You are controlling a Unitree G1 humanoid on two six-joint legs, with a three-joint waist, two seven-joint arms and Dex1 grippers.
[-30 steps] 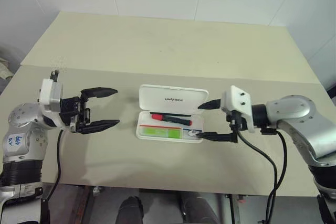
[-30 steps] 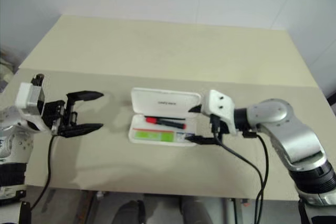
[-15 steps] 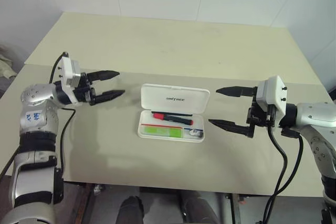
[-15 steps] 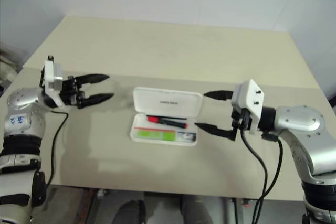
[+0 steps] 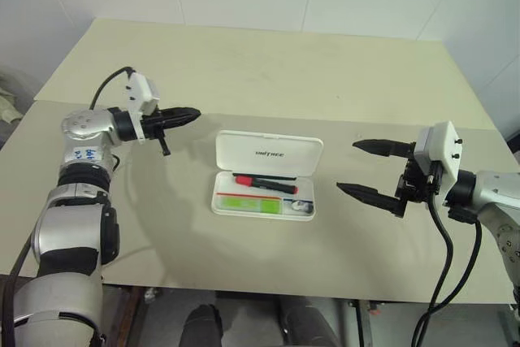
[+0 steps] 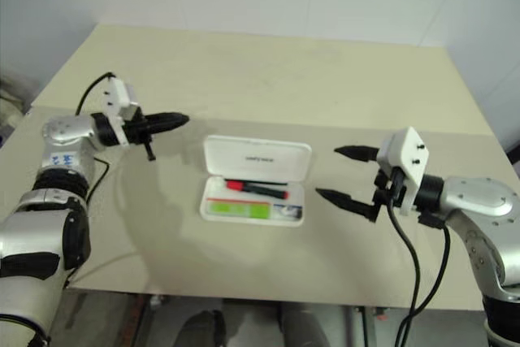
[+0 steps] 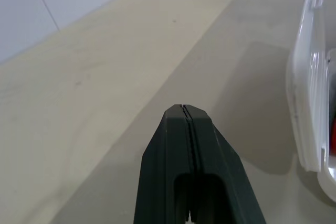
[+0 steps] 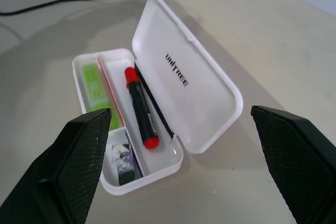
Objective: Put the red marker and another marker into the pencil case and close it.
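We see the pencil case (image 5: 266, 175) lying open on the bench (image 5: 244, 71), unmoved, with the red marker (image 8: 140, 108) and the flat green item (image 8: 96, 88) inside. Since a second ago our left gripper (image 5: 192, 113) has closed its fingers empty and reached toward the lid's far corner. Our right gripper (image 5: 363, 168) has drawn back from the case, fingers spread wide, holding nothing.

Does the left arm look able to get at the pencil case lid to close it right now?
Probably yes. The left tool, shut, sits beside the raised lid of the pencil case, with bare table between them. The right tool is open on the far side.
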